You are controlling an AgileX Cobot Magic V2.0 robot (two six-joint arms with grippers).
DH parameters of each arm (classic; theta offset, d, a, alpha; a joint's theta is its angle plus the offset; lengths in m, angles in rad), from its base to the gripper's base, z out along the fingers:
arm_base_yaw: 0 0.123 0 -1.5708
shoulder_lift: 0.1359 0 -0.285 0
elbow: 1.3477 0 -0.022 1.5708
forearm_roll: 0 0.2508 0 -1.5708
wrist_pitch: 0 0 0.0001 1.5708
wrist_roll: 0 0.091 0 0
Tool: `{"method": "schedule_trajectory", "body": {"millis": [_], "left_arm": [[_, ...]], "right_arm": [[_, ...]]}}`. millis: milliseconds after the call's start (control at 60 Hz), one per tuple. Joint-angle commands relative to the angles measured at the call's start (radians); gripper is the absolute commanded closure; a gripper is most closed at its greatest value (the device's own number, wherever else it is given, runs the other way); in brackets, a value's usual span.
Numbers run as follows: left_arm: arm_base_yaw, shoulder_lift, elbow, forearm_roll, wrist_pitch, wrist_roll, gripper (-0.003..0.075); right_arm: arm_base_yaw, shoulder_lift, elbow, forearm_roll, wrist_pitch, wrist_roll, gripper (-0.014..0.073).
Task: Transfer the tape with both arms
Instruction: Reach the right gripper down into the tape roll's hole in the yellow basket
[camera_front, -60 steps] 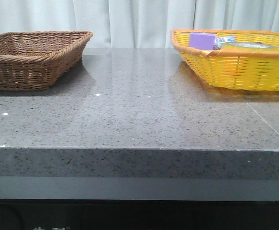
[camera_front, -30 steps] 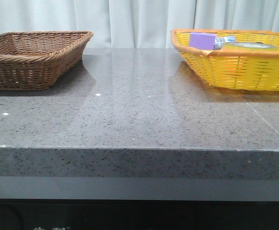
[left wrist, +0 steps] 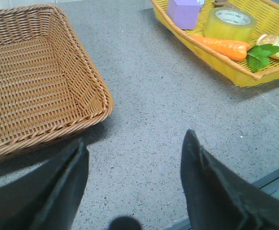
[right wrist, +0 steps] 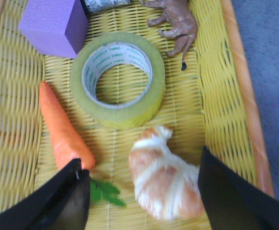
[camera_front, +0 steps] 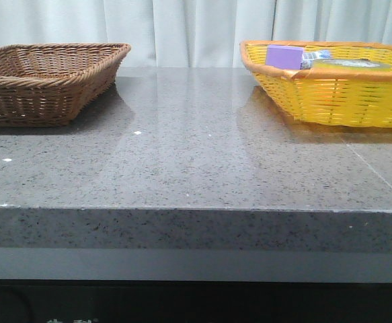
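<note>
Yellow tape (right wrist: 117, 79) lies flat in the yellow basket (right wrist: 235, 86), between purple block and bread (right wrist: 165, 175). Probably light, stiff, slick outside, so I'd pinch its wall through the core. Right pincer (right wrist: 139, 191) hovers above, spread wide; left pincer (left wrist: 134, 187), also wide, hangs over bare desk (left wrist: 153, 110).

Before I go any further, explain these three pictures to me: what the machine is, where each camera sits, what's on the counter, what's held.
This is a robot with two arms, each ending in a two-fingered gripper. One picture looks forward over the grey counter; no arm shows in it. The other two come from cameras on the wrists, so the dark shapes are the fingers. The left gripper hangs open over bare counter beside the brown basket. The right gripper hangs open over the yellow basket, which holds the tape, a purple block, a toy carrot, a bread roll and a toy animal. Nothing is held.
</note>
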Motion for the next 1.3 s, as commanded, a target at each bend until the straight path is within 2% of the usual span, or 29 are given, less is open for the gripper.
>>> {"method": "schedule_trajectory", "body": {"millis": [0, 400, 900, 1000, 1133, 1283], "left_arm": [[-0.009, 0.001, -0.037, -0.02, -0.072, 0.001, 0.03], [-0.009, 0.001, -0.035, -0.02, -0.072, 0.001, 0.03], [-0.009, 0.001, -0.035, -0.02, -0.072, 0.001, 0.03], [-0.009, 0.001, -0.035, -0.02, -0.072, 0.001, 0.03], [-0.009, 0.001, -0.035, -0.02, -0.07, 0.001, 0.03], [-0.009, 0.001, -0.035, -0.02, -0.07, 0.001, 0.03]], "right_arm": [[-0.006, 0.053, -0.112, 0.008, -0.016, -0.017, 0.0088], [-0.006, 0.364, -0.369, -0.005, 0.005, -0.056, 0.0088], [-0.006, 0.508, -0.423, -0.005, -0.055, -0.057, 0.0096], [-0.006, 0.514, -0.423, -0.005, -0.057, -0.057, 0.0194], [-0.006, 0.515, -0.423, -0.004, -0.067, -0.057, 0.0373], [-0.006, 0.513, -0.439, -0.004, -0.051, -0.057, 0.0445]]}}
